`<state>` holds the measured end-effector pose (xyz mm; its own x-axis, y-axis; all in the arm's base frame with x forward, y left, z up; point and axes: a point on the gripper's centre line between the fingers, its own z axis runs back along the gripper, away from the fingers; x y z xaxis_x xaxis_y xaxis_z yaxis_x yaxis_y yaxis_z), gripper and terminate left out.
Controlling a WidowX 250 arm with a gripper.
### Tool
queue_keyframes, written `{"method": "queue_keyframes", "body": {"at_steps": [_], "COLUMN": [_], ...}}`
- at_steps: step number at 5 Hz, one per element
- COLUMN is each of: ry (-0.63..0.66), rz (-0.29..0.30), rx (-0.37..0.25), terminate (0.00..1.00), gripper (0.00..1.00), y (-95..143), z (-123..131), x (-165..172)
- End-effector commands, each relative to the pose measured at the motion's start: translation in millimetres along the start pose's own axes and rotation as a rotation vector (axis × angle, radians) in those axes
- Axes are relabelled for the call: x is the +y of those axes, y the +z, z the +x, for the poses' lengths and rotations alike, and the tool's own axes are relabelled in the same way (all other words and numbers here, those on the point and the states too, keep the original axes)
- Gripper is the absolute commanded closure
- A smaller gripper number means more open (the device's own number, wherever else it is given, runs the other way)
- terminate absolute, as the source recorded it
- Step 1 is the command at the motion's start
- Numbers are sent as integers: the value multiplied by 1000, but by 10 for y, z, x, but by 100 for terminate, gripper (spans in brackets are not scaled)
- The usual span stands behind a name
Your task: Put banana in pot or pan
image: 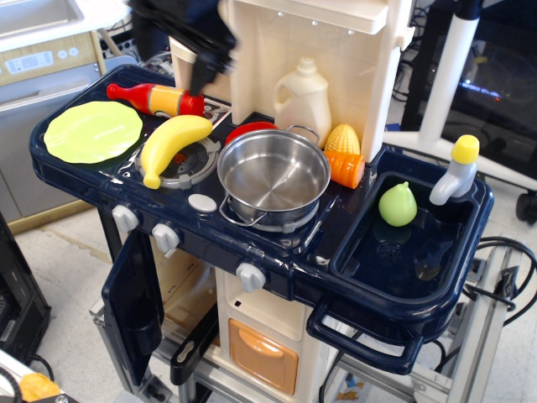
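Note:
The yellow banana (172, 143) lies on the left burner of the toy stove, curved, apart from everything else. The shiny steel pot (270, 180) stands just right of it on the other burner, upright, with nothing in it. My gripper (180, 38) is a dark motion blur at the top left, above and behind the banana, near the red bottle. One finger (200, 74) points down and the jaws look spread. It holds nothing and touches nothing.
A yellow-green plate (92, 130) and a red bottle (155, 98) sit at the left. A white jug (302, 101), a corn cob (341, 139) and an orange piece (346, 168) stand behind the pot. A green pear (397, 204) lies in the sink (403, 260).

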<state>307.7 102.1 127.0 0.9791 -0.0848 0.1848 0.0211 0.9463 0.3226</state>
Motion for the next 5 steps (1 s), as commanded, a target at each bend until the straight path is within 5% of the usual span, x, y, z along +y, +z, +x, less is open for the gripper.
{"method": "queue_keyframes", "body": {"at_steps": [1, 5], "ry": [23, -15], "rz": [-24, -179], "rx": [-86, -73], "terminate": [0, 0], "gripper": [0, 0], "y": [-270, -670], "z": [76, -71], "x": [324, 32]}}
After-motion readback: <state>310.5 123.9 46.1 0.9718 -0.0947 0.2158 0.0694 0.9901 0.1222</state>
